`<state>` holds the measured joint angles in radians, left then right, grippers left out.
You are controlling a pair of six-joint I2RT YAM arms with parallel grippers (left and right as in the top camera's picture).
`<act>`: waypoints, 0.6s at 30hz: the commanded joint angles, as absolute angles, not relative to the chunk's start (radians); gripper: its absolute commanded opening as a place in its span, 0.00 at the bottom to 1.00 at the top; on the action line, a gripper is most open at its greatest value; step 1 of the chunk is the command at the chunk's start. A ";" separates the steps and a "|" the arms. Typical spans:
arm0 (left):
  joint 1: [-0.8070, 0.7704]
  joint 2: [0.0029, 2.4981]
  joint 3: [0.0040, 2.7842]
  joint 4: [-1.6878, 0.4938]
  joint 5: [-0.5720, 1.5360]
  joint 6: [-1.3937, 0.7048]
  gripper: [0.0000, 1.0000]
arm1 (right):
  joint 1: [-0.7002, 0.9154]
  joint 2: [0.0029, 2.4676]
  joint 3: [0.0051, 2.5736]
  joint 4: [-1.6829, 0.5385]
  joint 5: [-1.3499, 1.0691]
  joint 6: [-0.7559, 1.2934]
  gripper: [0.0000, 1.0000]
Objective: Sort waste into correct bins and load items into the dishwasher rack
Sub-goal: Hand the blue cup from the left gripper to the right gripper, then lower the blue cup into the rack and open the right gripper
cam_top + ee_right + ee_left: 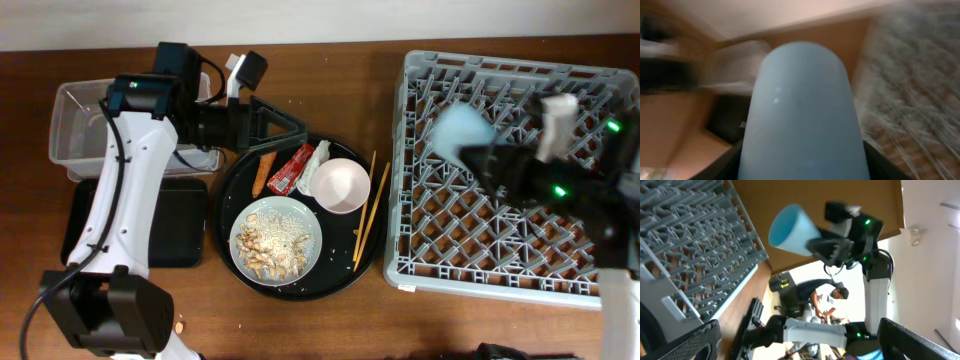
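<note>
My right gripper (pixel 490 158) is shut on the light-blue cup (pixel 462 130) and holds it above the grey dishwasher rack (pixel 420 262); the cup fills the right wrist view (pixel 802 110) and shows in the left wrist view (pixel 792 229). My left gripper (pixel 275 122) is open and empty, above the far rim of the round black tray. On that tray lie the carrot piece (pixel 264 172), red wrapper (pixel 291 168), white tissue (pixel 318 158), white bowl (pixel 341 185), chopsticks (pixel 370 212) and a plate (pixel 240 245) holding food scraps (pixel 277 242).
The clear tub (pixel 75 125) stands at the far left, partly under my left arm. The shallow black tray (pixel 185 225) lies in front of it. The round black tray (pixel 232 195) sits between the bins and the rack. The rack also shows in the left wrist view (pixel 695 235).
</note>
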<state>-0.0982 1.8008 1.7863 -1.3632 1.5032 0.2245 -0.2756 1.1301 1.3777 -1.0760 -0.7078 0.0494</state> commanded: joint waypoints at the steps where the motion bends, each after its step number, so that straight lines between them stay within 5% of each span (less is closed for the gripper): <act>1: -0.094 1.799 1.794 -1.362 1.425 0.237 0.99 | -0.464 1.156 1.380 -1.283 -0.165 0.235 0.54; 3: -0.094 1.799 1.794 -1.361 1.413 0.237 0.99 | -0.536 1.213 1.380 -1.352 0.014 0.302 0.54; 8: -0.095 1.799 1.794 -1.366 1.413 0.237 0.99 | -0.563 1.480 1.380 -1.383 -0.004 0.305 0.56; 12: -0.095 1.799 1.794 -1.362 1.412 0.237 0.99 | -0.562 1.598 1.380 -1.382 -0.105 0.288 0.86; 15: -0.096 1.799 1.794 -1.362 1.404 0.237 0.99 | -0.560 1.552 1.422 -1.361 -0.226 0.198 0.91; 18: -0.095 1.798 1.795 -1.362 1.182 0.236 0.99 | -0.430 1.396 1.516 -1.328 -0.318 0.168 0.92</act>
